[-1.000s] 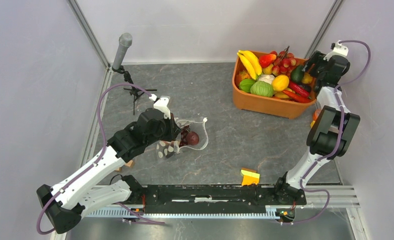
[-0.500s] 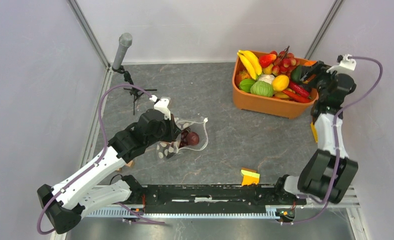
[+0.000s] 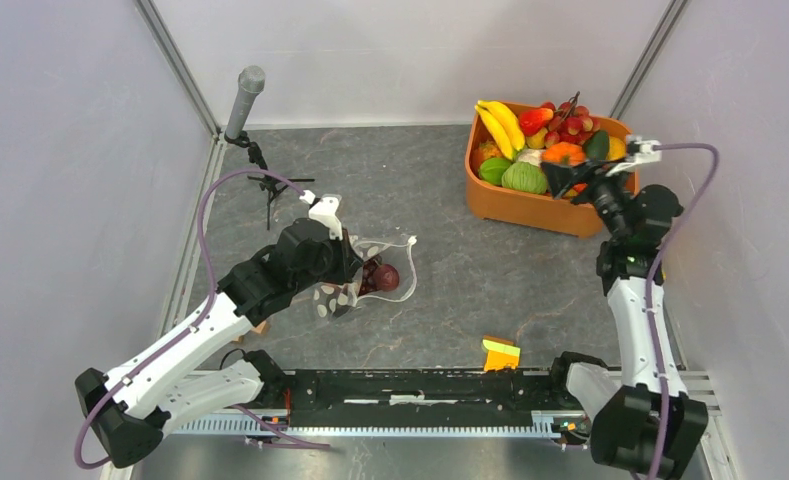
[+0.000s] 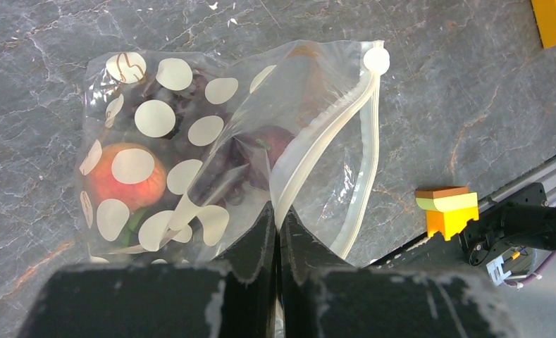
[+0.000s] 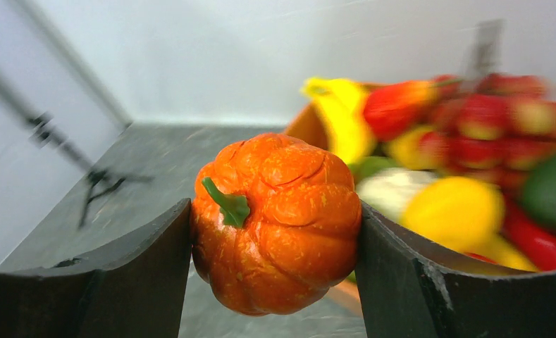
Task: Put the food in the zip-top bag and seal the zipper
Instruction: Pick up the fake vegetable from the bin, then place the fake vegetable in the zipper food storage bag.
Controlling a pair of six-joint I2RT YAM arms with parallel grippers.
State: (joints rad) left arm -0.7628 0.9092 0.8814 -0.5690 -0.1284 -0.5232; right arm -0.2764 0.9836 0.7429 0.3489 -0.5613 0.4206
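Note:
The clear dotted zip-top bag [image 4: 190, 141] lies on the grey table, left of centre [image 3: 382, 262]. It holds a dark maroon fruit [image 4: 271, 144] and a red-orange fruit [image 4: 120, 179]. Its mouth gapes, the white zipper [image 4: 317, 165] curving open. My left gripper [image 4: 276, 218] is shut on the zipper strip at the bag's near edge [image 3: 345, 270]. My right gripper [image 5: 275, 232] is shut on an orange pumpkin [image 5: 278, 218] with a green stem, held in the air over the orange tub [image 3: 564, 155].
The orange tub [image 3: 530, 208] at the back right is full of toy fruit: bananas [image 3: 500, 122], a green one [image 3: 523, 178], red ones. A microphone on a small tripod [image 3: 247, 100] stands at the back left. A yellow-orange block [image 3: 500, 352] lies near the front rail.
My right arm swung from the far right corner to over the tub's near side, and the orange pumpkin shows in its grip now. The left arm and bag have not moved.

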